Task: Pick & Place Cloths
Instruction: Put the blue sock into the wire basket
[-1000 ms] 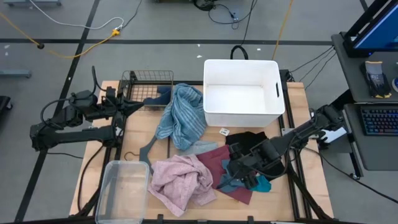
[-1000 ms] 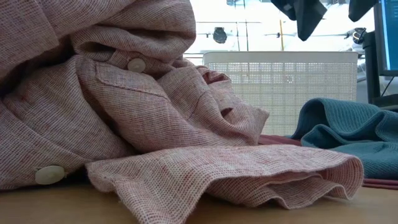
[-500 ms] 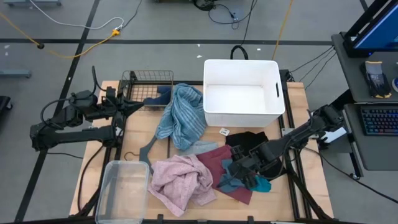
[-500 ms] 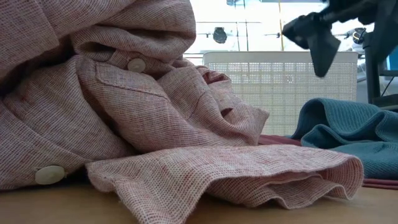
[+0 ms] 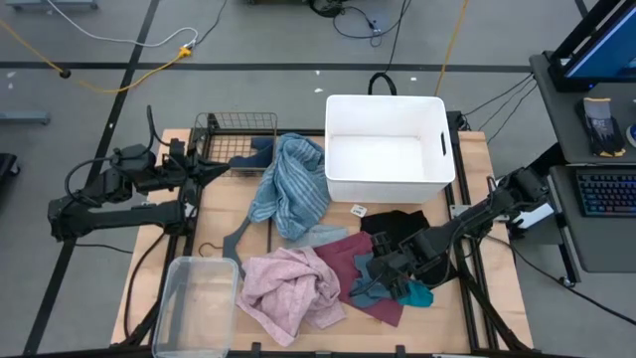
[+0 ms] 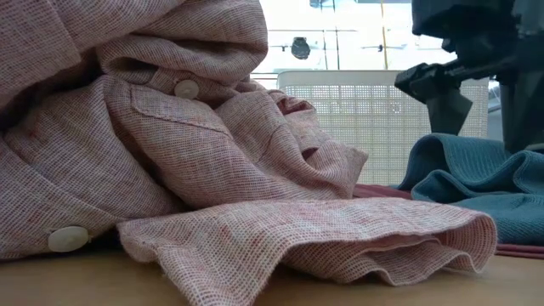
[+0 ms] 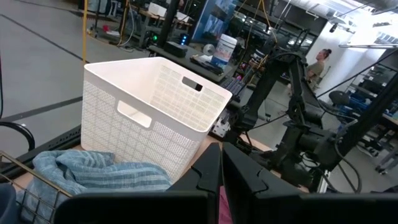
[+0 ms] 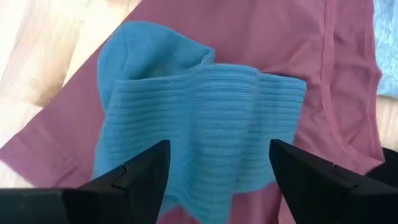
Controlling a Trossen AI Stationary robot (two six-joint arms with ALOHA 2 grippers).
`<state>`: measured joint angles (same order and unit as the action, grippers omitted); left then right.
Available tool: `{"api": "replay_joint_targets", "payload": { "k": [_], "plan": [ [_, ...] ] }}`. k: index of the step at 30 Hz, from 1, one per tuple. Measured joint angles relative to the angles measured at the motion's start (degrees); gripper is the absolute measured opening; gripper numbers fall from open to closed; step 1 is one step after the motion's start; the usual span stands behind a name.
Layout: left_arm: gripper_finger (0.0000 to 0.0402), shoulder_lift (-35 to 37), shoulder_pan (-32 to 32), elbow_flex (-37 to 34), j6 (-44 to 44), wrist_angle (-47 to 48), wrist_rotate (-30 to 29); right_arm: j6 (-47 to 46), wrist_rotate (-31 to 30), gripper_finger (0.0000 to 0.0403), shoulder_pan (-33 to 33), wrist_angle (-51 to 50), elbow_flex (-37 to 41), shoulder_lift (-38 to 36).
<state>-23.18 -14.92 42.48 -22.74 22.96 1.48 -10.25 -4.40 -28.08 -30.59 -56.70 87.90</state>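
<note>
The right gripper (image 8: 214,177) hangs over the teal cloth (image 8: 199,118), fingers (image 8: 134,174) spread wide, holding nothing. The ribbed cloth lies bunched between and just beyond the fingertips, on the maroon cloth (image 8: 267,37). The left gripper (image 7: 221,171) waits by the wire basket (image 5: 234,134), fingers pressed together, empty.

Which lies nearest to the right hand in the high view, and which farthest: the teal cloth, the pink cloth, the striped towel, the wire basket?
From the right hand, open at the table's front right:
1. Teal cloth, directly beneath it.
2. Pink cloth, front centre.
3. Striped towel, mid-table.
4. Wire basket, back left corner.
</note>
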Motion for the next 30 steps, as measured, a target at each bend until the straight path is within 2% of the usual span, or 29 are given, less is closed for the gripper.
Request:
{"api": "replay_joint_targets", "payload": {
  "k": [8,15,21,30],
  "plan": [
    [0.0017,-0.02,0.01,0.0,0.1,1.32,0.02,-1.87,0.0,0.0266,0.0,5.56,4.73,0.0],
    [0.0017,-0.02,0.0,0.0,0.55,1.31,0.02,-4.25,-0.02,0.0234,0.0,5.75,6.57,0.0],
    [0.0017,-0.02,0.0,0.0,0.55,1.29,0.0,-4.15,0.0,0.0174,0.0,6.15,6.57,-0.02],
    [0.0017,-0.04,0.0,0.0,0.13,1.25,0.0,-4.15,0.2,0.0051,0.0,6.07,6.48,-0.81]
  ]
}}
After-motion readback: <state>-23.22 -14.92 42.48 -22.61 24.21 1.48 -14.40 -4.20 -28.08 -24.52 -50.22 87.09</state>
